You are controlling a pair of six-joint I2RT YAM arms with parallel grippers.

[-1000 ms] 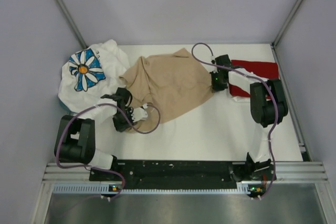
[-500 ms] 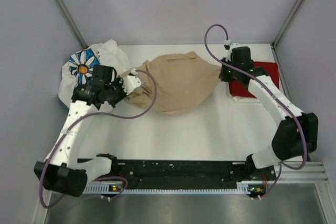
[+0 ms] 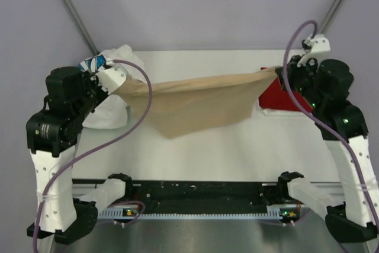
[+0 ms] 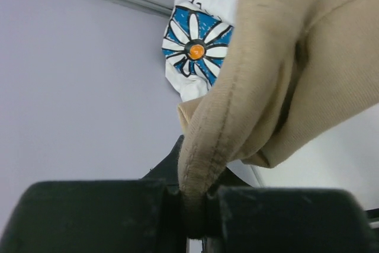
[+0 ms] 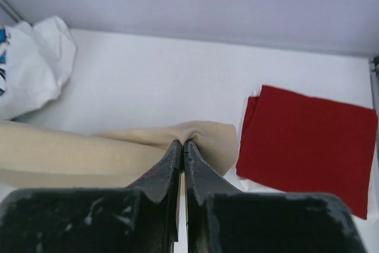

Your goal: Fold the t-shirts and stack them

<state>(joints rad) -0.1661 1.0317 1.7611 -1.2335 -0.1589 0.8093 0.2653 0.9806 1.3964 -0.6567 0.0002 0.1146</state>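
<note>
**Current state.** The tan t-shirt (image 3: 195,102) is held stretched between the two arms above the middle of the table (image 3: 237,158). Its upper edge runs taut from left to right, and the rest hangs below in a slack, uneven drape. It cannot be told whether the lowest fold touches the table.

**Jaws.**
- The left gripper (image 4: 192,208) has its jaws closed on a stitched hem of the tan t-shirt. The left wrist view shows the hem pinched between them.
- The right gripper (image 5: 182,146) has its jaws closed on the opposite edge of the same garment, with a small fold of cloth standing just beyond the tips.

**Other garments.**
- The dark red t-shirt (image 5: 308,140) lies flat and folded at the far right of the table, just beside the right gripper's hold.
- The white daisy t-shirt (image 4: 198,48) lies bunched and unfolded at the far left.

**Step in hand.** By these views, the tan t-shirt is being spread out so that it can be laid flat for folding. One garment appears finished and two remain.

**Next move, requirements.**
1. Lower both arms together and keep the upper edge taut, so that the cloth settles without creases.
2. Place the cloth on the bare table between the other two garments.
3. Keep the right end off the dark red t-shirt, because contact may disturb that fold.
4. Open the jaws only once the cloth rests flat.
</note>
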